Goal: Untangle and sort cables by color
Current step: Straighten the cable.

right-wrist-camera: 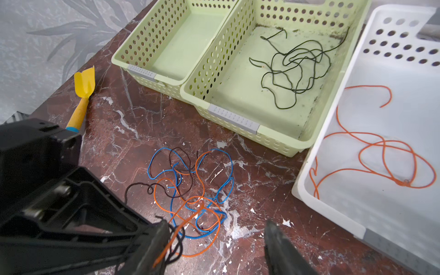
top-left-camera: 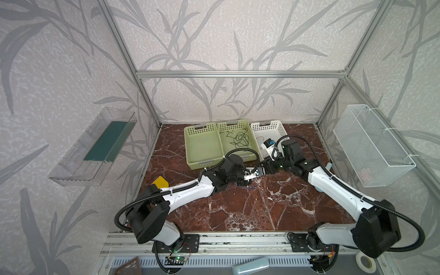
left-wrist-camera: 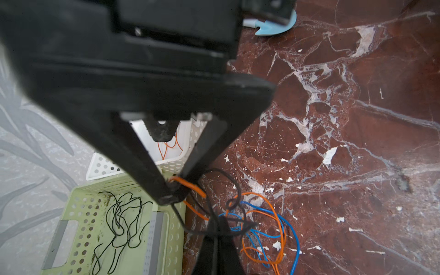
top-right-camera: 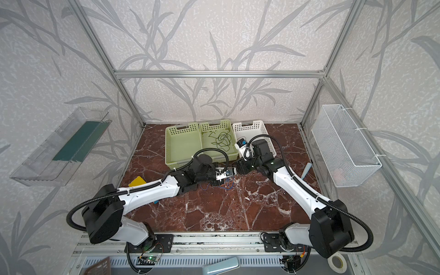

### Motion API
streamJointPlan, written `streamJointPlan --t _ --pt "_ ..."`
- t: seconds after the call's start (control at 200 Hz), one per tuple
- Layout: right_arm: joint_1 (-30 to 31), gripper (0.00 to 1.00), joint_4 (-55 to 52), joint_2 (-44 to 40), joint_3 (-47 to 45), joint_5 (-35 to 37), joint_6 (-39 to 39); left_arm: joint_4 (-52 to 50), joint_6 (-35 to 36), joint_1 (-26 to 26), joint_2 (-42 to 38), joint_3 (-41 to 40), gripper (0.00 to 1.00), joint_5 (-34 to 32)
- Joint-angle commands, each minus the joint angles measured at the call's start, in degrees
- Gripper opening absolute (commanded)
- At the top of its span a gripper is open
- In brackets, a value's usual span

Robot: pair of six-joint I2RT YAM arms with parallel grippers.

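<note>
A tangle of blue, orange and dark cables lies on the marble in front of the baskets, seen too in the left wrist view and faintly in both top views. My left gripper is shut well above the table, where a dark strand and an orange strand meet its tip. My right gripper stands open well above the tangle. Orange and dark strands drape against one of its fingers. More dark cables lie in the middle green basket. An orange cable lies in the white basket.
A second green basket, with nothing in it, stands beside the other two along the back. A yellow scoop lies left of the tangle and a light blue tool to the right. A wire basket and a clear tray hang on the side walls.
</note>
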Motion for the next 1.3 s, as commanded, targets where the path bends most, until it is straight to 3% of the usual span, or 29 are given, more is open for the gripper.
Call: streamJointPlan --t 0.0,0.305,0.8,1.17,1.295 --pt "-0.6 0.64 -2.8 -1.2 1.1 -5.1 -1.6 -3.4 7.9 -0.2 -1.5 1.8 0.00 -1.2" --pt "-2.4 0.65 -10.4 -0.3 2.5 -9.2 -6.1 -4.1 11.7 -0.2 -1.4 2.3 0.00 -1.7" --pt "-0.6 0.65 -7.5 4.1 3.0 -7.1 -4.7 -3.1 11.8 -0.2 -1.4 3.1 0.00 0.8" --pt "-1.3 0.67 16.0 1.0 -7.4 -6.3 2.1 -1.5 8.1 -0.3 -3.3 1.4 0.00 6.2" --pt "-2.1 0.67 17.0 2.3 -7.6 -6.6 2.4 -0.5 6.9 -0.2 -4.6 0.5 0.00 6.7"
